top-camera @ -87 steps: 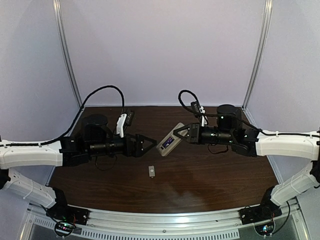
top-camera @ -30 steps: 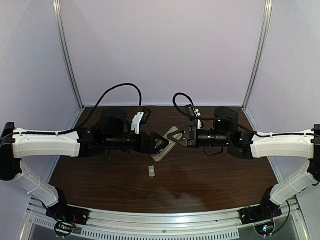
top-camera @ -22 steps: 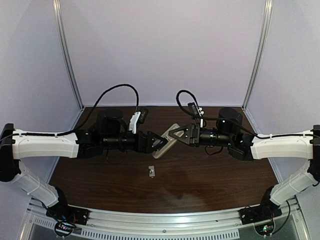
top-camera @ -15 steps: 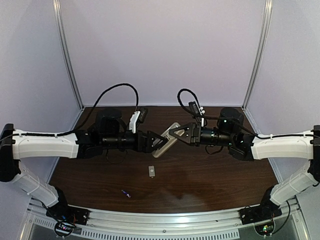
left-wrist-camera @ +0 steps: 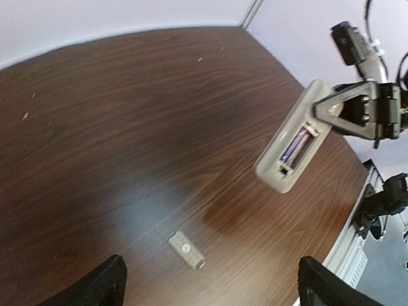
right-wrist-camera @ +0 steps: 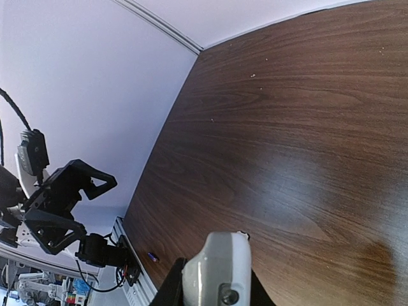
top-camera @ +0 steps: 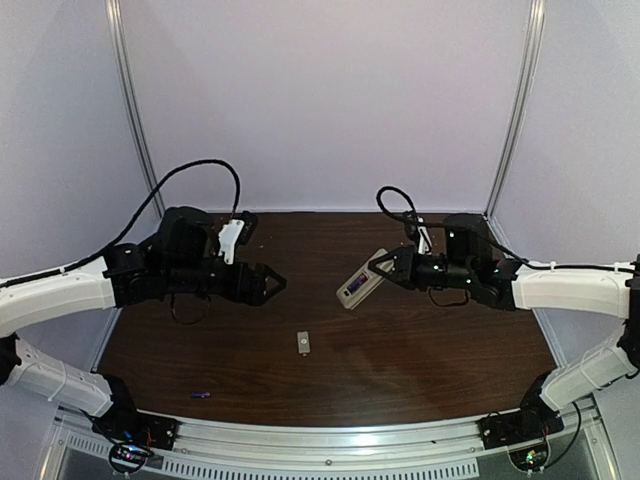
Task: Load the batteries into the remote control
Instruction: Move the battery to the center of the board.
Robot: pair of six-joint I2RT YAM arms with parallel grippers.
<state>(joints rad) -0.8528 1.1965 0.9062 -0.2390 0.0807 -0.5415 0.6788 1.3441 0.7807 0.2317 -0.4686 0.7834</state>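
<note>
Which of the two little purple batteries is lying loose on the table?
The battery near the front-left edge of the table; the other battery sits in the remote control, held aloft by the right claw.

Table (top-camera: pixel 420 350): dark brown wood grain with glossy patches. Remote control (top-camera: pixel 361 286): beige-grey back. Battery (left-wrist-camera: pixel 294 143) in its recess: purple-blue. Loose battery (top-camera: pixel 201 395): purple, probably, tiny in frame. Cover piece (top-camera: pixel 303 343): grey-white with a lighter centre spot. Left gripper (top-camera: pixel 277 283) and right gripper (top-camera: pixel 385 266): black. Walls (top-camera: pixel 330 100): pale lilac.
</note>
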